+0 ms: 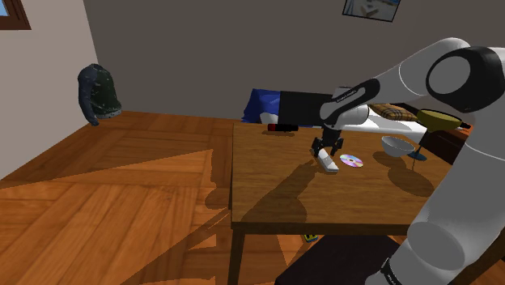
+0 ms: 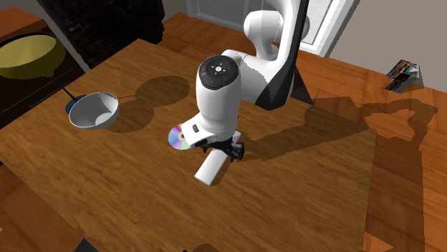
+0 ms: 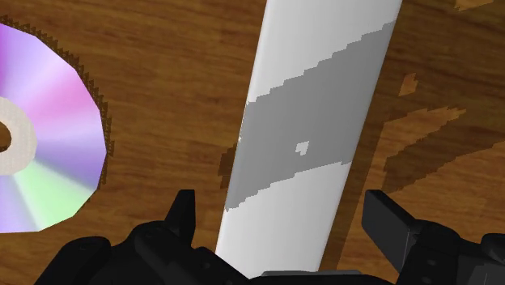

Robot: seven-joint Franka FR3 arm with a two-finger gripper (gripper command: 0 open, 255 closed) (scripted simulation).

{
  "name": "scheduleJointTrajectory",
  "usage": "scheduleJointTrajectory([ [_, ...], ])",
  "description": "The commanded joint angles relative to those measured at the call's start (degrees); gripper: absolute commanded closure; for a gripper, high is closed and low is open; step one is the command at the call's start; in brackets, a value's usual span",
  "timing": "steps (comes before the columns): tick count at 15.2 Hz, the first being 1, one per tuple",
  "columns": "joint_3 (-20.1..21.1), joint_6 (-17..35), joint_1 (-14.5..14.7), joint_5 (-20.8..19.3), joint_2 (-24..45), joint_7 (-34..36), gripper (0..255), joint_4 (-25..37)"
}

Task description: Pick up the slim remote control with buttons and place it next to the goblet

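While the gripper (image 1: 324, 149) hangs low over the wooden table (image 1: 275, 194), its two black fingers (image 3: 184, 217) stand apart, one on each side of the remote control (image 3: 307, 121). A strip of tabletop shows between each finger and the remote's edge: jaws open, nothing clasped.

Remote control: slim white bar, no buttons discernible, with a grey shadow band across its middle in the wrist view. It lies on the table near the table's middle, under the hand.

Compact disc (image 2: 177, 137): iridescent, flat on the table, just beside the remote but not touching it.

White bowl (image 2: 93, 111): upright on the table, beyond the disc, well apart from the remote.

Goblet (image 2: 69, 104): dark thin stem and foot visible just behind the bowl; its cup is the large yellow bowl shape above the stem. Remote and goblet are well apart, with disc and bowl between them.

Yellow bowl (image 2: 29, 54) shape: the goblet's cup, held up on its stem, at the second exterior view's upper left.
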Motion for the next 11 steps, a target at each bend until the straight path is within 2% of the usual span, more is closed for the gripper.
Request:
scheduleJointTrajectory([
  [1,0.0,0.1,0.0,0.0,0.1,0.0,0,0.0],
  [5,0.0,0.1,0.0,0.0,0.1,0.0,0,0.0],
  [6,0.0,0.1,0.0,0.0,0.1,0.0,255,0.0],
  [11,0.0,0.1,0.0,0.0,0.1,0.0,255,0.0],
])
